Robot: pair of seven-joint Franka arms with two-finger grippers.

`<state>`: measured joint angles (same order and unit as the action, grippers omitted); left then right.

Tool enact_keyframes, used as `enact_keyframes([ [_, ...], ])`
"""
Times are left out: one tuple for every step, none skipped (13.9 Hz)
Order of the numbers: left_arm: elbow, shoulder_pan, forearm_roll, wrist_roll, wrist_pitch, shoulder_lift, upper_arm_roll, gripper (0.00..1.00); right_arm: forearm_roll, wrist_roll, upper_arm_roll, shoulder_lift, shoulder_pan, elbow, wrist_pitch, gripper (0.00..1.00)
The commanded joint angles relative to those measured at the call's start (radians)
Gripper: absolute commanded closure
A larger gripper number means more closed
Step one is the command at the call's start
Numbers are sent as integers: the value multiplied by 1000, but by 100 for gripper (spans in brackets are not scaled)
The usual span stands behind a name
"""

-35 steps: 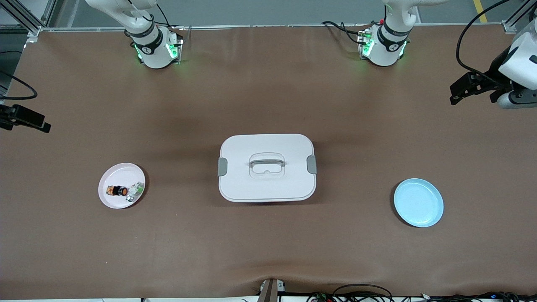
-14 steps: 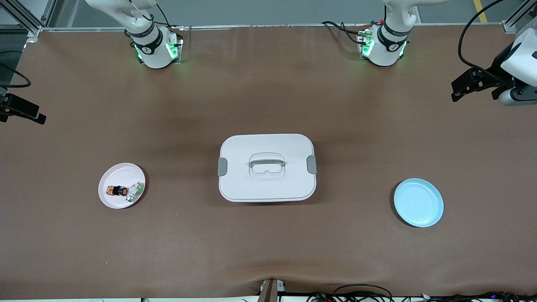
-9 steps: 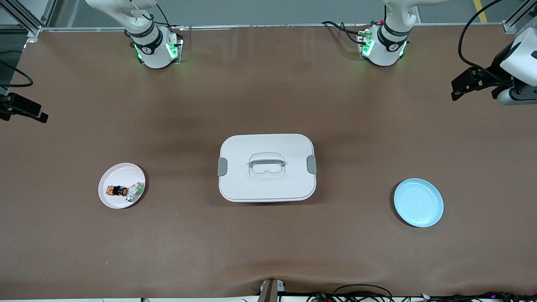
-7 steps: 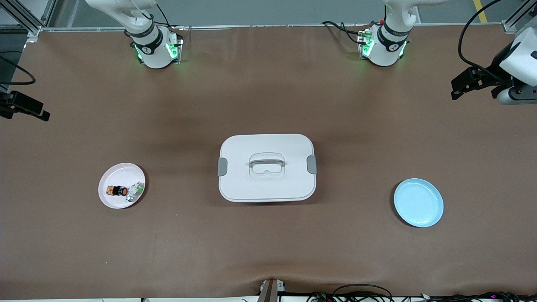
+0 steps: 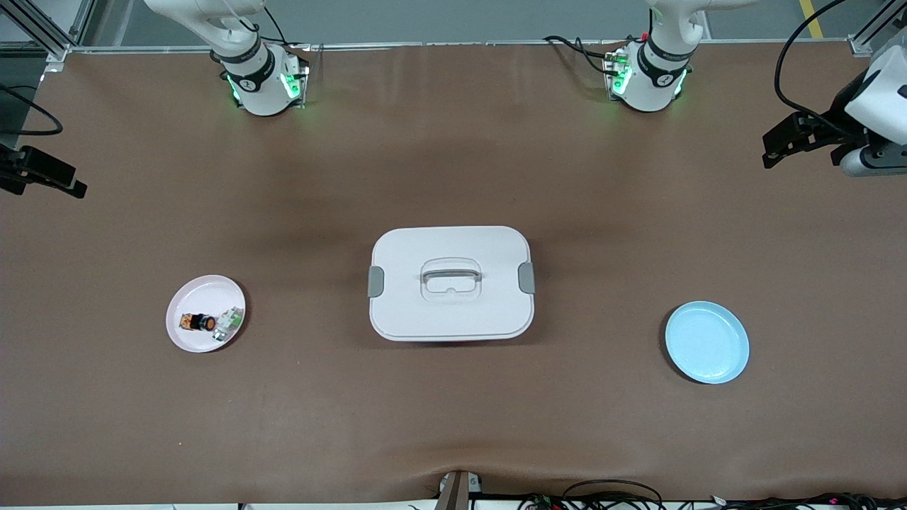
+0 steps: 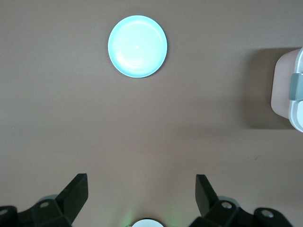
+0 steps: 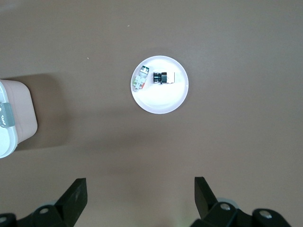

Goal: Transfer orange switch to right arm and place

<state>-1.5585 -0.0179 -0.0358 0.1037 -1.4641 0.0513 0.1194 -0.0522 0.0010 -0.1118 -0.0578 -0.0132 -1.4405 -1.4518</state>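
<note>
1. Nearest the front camera, toward the left arm's end of the brown desk (image 5: pixel 453 425), lies an empty light blue plate (image 5: pixel 706 342); it also shows in the left wrist view (image 6: pixel 137 46), with bare desk all around it.
2. Toward the right arm's end, only slightly farther from the front camera than the blue plate, lies a pale pink plate (image 5: pixel 186 338); on it lies the orange switch (image 5: pixel 198 322), a stubby black cylinder on its side with its round orange end facing the small white-and-green component (image 5: pixel 227 324) just beside it on the same plate; whether the two touch I cannot tell.
3. Between the two plates, at the middle of the desk, stands a white lidded box (image 5: pixel 451 282) with grey latches at both short ends and a handle lying flat in a recess of its lid; it is well apart from each plate.
4. The right tool (image 7: pixel 140 198) hangs high over the desk at the right arm's end, near the pink plate, its fingers (image 7: pixel 75 196) spread wide and holding nothing.
5. The left tool (image 6: pixel 142 196) hangs high over the desk at the left arm's end, near the blue plate, fingers (image 6: pixel 203 194) likewise spread wide and empty.
6. Farthest off, the two arm bases stand along the desk's edge, lit green.
</note>
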Motion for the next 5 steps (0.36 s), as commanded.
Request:
enact_keyframes([
  [6, -7, 8, -27, 19, 12, -3, 0, 2, -7, -8, 26, -5, -31, -1, 0],
  [17, -11, 10, -32, 19, 10, -3, 0, 2, -7, -9, 26, -4, -31, -1, 0],
  [24, -19, 11, -41, 19, 7, -3, 0, 2, -7, -9, 24, -4, -31, -1, 0],
  [26, -17, 11, -42, 19, 7, -3, 0, 2, -7, -9, 24, -5, -31, -1, 0],
  [26, -16, 10, -42, 19, 6, -3, 0, 2, -7, -9, 26, -5, -29, -1, 0],
])
